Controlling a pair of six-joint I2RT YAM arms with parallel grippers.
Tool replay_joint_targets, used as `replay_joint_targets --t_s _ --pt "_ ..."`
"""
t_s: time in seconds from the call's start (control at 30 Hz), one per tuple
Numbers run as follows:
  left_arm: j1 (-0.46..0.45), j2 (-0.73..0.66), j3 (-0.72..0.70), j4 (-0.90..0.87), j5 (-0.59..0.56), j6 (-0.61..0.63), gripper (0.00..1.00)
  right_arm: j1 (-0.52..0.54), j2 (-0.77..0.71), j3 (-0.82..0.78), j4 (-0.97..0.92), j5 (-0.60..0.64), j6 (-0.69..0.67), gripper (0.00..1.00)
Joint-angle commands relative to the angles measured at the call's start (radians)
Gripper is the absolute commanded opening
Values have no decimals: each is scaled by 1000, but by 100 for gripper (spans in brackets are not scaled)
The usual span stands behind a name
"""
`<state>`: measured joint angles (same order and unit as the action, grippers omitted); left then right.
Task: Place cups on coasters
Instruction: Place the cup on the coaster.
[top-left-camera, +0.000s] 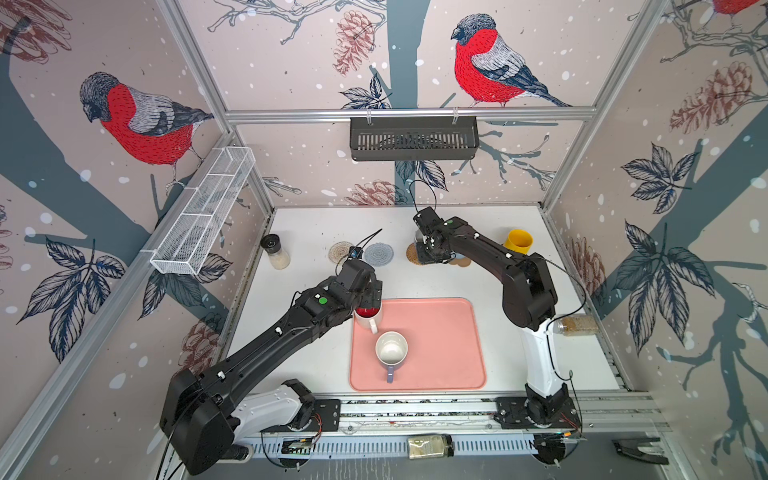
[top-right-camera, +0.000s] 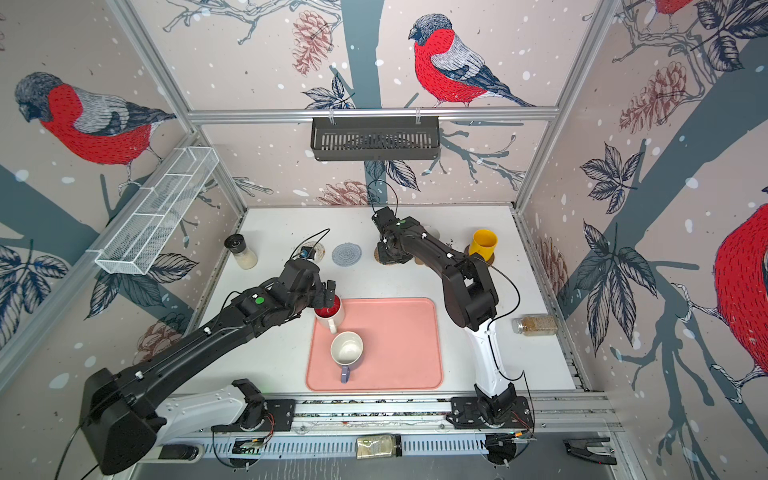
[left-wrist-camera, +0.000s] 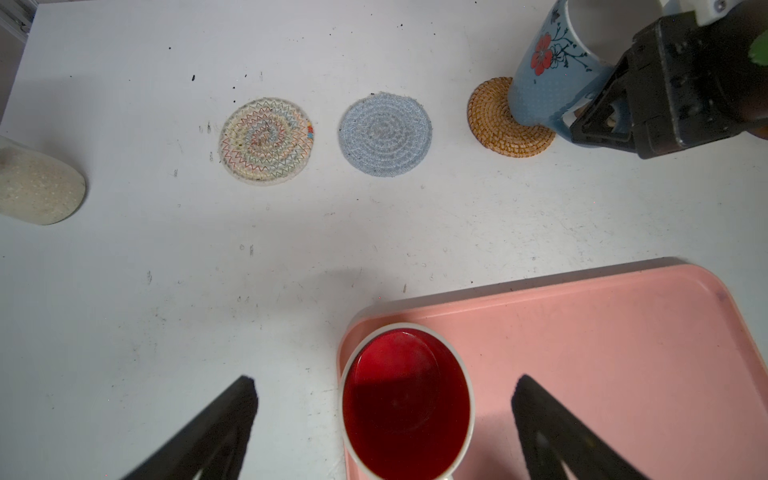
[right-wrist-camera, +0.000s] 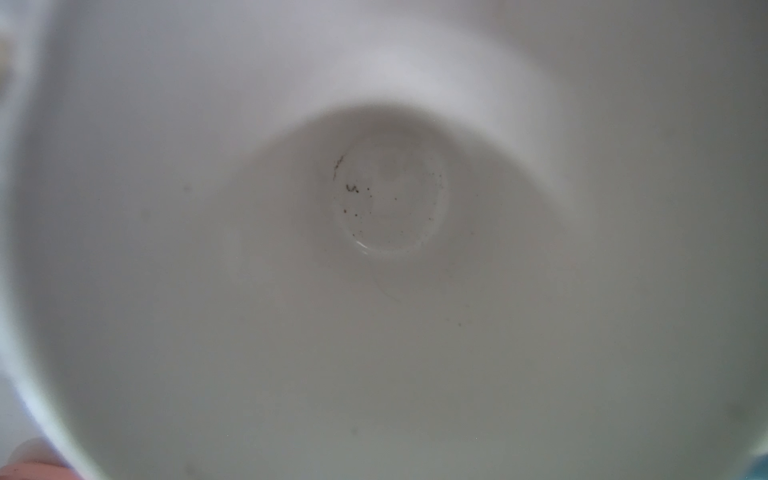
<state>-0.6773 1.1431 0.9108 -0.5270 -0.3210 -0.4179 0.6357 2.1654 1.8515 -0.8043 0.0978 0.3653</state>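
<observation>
Right end effector — grips (blue) mug

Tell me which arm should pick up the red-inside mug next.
Left. The left gripper hangs open over the red-inside mug; the right gripper is shut on the blue flowered mug.

Red-lined mug partly beyond the left wrist view's edge; brown coaster, perhaps cork, behind right arm
</observation>
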Motion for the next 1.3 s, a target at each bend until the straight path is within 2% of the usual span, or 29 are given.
replay_joint_targets --t_s 0.0,1.27 --pt "3 6 1 5 7 12 96 -1 4 -5 58 17 -7 1" --pt "18 5 -5 20 53 10 96 -5 25 -10 110 21 -5 1"
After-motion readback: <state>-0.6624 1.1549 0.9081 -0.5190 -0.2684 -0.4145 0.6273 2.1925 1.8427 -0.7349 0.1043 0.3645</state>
